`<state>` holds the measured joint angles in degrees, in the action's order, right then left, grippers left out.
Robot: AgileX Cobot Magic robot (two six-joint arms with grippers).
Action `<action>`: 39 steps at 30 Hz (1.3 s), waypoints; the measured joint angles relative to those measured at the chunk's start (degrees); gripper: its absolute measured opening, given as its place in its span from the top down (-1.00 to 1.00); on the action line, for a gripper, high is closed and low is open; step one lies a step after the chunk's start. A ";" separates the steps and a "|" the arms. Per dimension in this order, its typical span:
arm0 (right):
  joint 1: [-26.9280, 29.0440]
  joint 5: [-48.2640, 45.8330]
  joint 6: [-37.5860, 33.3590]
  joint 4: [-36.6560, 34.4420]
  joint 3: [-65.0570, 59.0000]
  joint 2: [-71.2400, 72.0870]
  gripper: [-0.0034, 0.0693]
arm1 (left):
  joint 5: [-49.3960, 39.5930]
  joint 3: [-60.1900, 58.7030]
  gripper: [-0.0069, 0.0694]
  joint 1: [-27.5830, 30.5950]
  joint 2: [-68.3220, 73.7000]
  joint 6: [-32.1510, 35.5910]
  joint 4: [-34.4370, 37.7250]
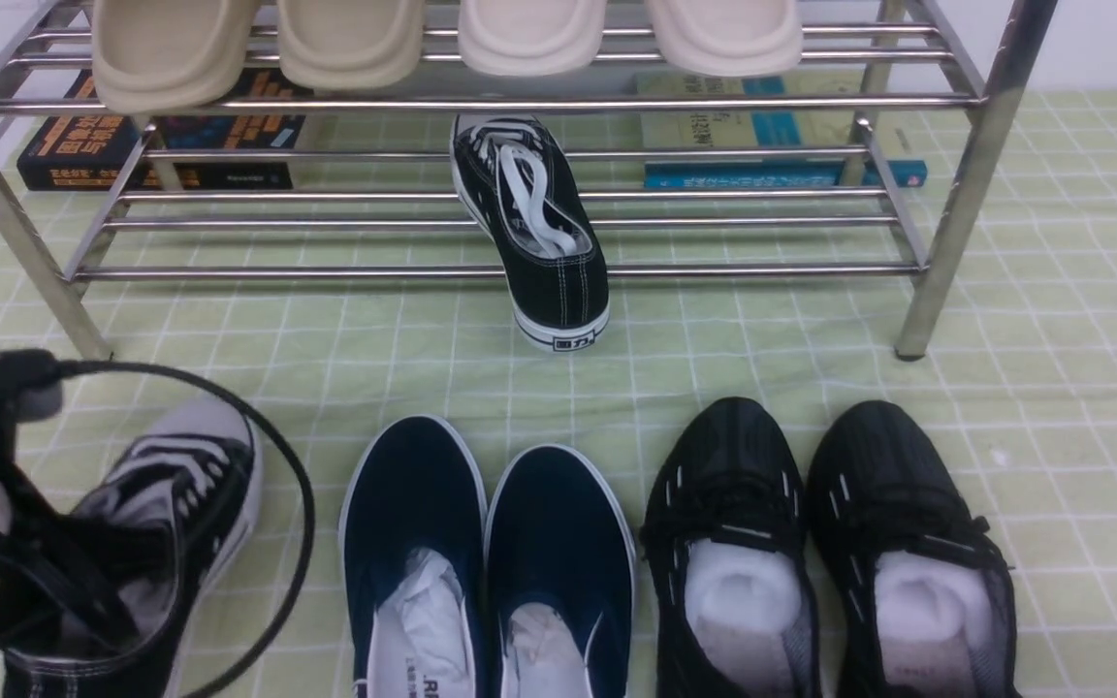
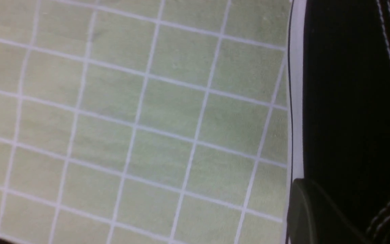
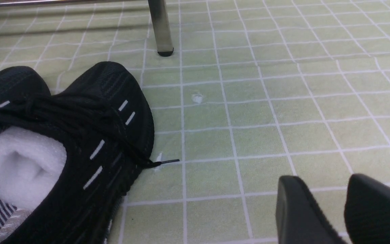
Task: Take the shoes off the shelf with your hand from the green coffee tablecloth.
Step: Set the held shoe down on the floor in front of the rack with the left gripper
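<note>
My left jaws pinch a sneaker [image 1: 195,451] by its side, right jaws slightly parted, empty — thin grip, it could twist loose.

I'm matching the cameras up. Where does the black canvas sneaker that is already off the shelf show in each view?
Front view: the sneaker is in the lower left corner, toe pointing away.
Left wrist view: its black side and white sole run along the right edge.
Right wrist view: not in it.
Shared landmark: the green tablecloth, with its white grid, shows in all three.
</note>
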<state>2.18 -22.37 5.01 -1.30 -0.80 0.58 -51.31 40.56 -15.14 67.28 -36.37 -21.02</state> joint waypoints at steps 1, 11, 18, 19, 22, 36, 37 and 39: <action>0.00 0.00 0.00 0.00 0.00 0.00 0.25 | 1.82 -0.41 0.77 0.00 1.64 -2.14 -2.11; 0.00 0.00 0.00 0.00 0.00 0.00 0.25 | 5.62 -0.42 0.77 0.00 4.01 -10.74 -12.37; 0.00 0.00 0.00 0.00 0.00 0.00 0.25 | 7.67 -0.42 0.77 5.77 4.79 -7.42 -9.90; 0.00 0.00 0.00 0.00 0.00 0.00 0.25 | 7.86 -0.48 0.76 7.44 5.12 -6.09 -8.86; 0.00 0.00 0.00 0.00 0.00 0.00 0.25 | 8.12 -1.20 0.76 13.09 5.87 0.63 -3.84; 0.00 0.00 0.00 0.00 0.00 0.00 0.25 | 10.62 -1.51 0.76 15.97 10.56 17.64 7.02; 0.00 0.00 0.00 0.00 0.00 0.00 0.25 | 10.62 -1.51 0.76 15.97 10.66 17.64 7.02; 0.00 0.00 0.00 0.00 0.00 0.00 0.25 | 10.49 -1.51 0.75 15.97 11.92 18.01 6.82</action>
<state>2.18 -22.37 5.01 -1.30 -0.80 0.58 -40.83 39.05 0.83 79.20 -18.36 -14.20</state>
